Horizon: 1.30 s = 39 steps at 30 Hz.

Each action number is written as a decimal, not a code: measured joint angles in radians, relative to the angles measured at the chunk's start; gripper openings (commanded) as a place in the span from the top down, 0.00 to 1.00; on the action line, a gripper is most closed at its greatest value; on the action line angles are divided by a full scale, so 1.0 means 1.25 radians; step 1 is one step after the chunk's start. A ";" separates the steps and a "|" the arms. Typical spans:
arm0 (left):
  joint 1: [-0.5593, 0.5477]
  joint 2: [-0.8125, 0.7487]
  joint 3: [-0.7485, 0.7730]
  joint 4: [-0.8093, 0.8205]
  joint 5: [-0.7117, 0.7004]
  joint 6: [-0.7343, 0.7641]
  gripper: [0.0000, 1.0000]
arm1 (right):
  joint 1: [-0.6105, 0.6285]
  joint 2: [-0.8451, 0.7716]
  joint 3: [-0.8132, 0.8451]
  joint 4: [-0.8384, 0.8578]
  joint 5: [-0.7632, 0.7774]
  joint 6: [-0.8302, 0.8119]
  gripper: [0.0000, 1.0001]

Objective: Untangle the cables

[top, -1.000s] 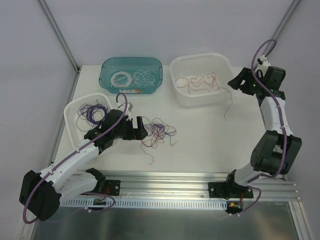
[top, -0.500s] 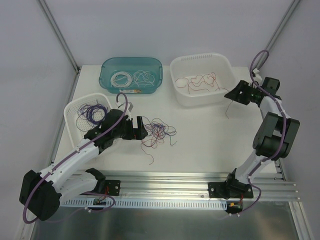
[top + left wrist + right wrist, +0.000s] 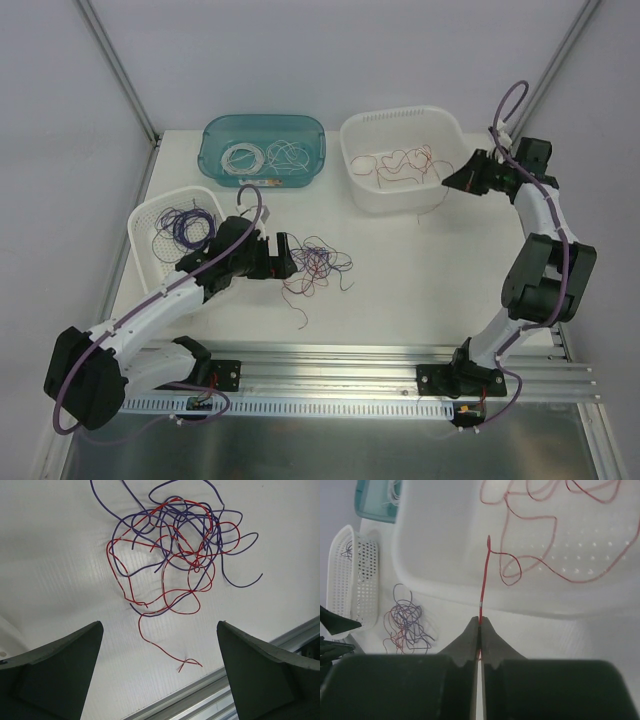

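Note:
The cables [image 3: 318, 265] lie as a loose red and dark purple clump on the white table; the clump also shows in the left wrist view [image 3: 180, 550] and the right wrist view [image 3: 402, 622]. My left gripper [image 3: 283, 255] sits just left of the clump, open, with nothing between its fingers [image 3: 159, 627]. My right gripper [image 3: 447, 182] is at the white bin's front right corner, shut on a thin red wire [image 3: 483, 585] that runs up over the bin wall to the other red wires [image 3: 400, 160] inside. In the right wrist view the gripper [image 3: 480, 620] pinches that wire at its tips.
A teal bin [image 3: 215, 135] with white wires stands at the back. The white bin [image 3: 400, 117] is to its right. A white mesh basket [image 3: 145, 225] holding purple wires sits at the left, behind my left arm. An aluminium rail [image 3: 350, 375] runs along the near edge.
My right arm has swung left to the white bin's corner and shut on the red wire that trailed onto the table. My left gripper has stayed open beside the clump.

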 measured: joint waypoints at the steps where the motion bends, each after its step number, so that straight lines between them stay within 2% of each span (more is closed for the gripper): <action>1: 0.000 0.004 0.002 0.000 0.000 0.000 0.01 | 0.015 -0.009 0.036 -0.022 0.000 0.006 0.99; 4: 0.000 0.018 0.006 0.000 0.000 -0.001 0.01 | 0.057 -0.020 0.152 -0.049 0.001 0.039 0.99; 8: 0.000 0.034 0.014 0.000 0.001 -0.002 0.01 | 0.106 -0.026 0.275 -0.027 0.007 0.152 0.99; 13: 0.000 0.034 0.015 0.000 0.001 -0.006 0.01 | 0.159 -0.016 0.298 0.074 0.119 0.303 0.99; 15: 0.000 0.034 0.015 0.000 0.001 -0.007 0.01 | 0.180 0.005 0.298 0.107 0.185 0.348 0.95; 16: 0.000 0.034 0.015 0.000 0.001 -0.008 0.01 | 0.190 0.023 0.298 0.123 0.221 0.369 0.92; 18: 0.000 0.031 0.015 0.000 0.001 -0.010 0.01 | 0.207 0.061 0.298 0.144 0.286 0.405 0.66; 21: 0.000 0.020 0.015 0.000 0.001 -0.018 0.01 | 0.226 0.112 0.298 0.149 0.367 0.429 0.42; 23: 0.000 0.009 0.014 0.000 0.001 -0.023 0.01 | 0.234 0.134 0.298 0.139 0.407 0.432 0.34; 24: 0.000 0.004 0.013 0.000 0.001 -0.024 0.01 | 0.236 0.138 0.298 0.128 0.423 0.431 0.25; 26: 0.000 -0.003 0.011 0.000 0.001 -0.027 0.01 | 0.240 0.136 0.298 0.103 0.452 0.421 0.16; 29: 0.000 -0.006 0.007 0.000 0.001 -0.030 0.01 | 0.245 0.109 0.298 0.063 0.482 0.382 0.14; 33: 0.000 -0.003 0.004 0.000 0.001 -0.036 0.01 | 0.266 0.013 0.263 0.001 0.499 0.310 0.14; 39: 0.000 0.060 0.007 0.000 0.001 -0.041 0.01 | 0.406 -0.214 0.117 -0.036 0.492 0.222 0.14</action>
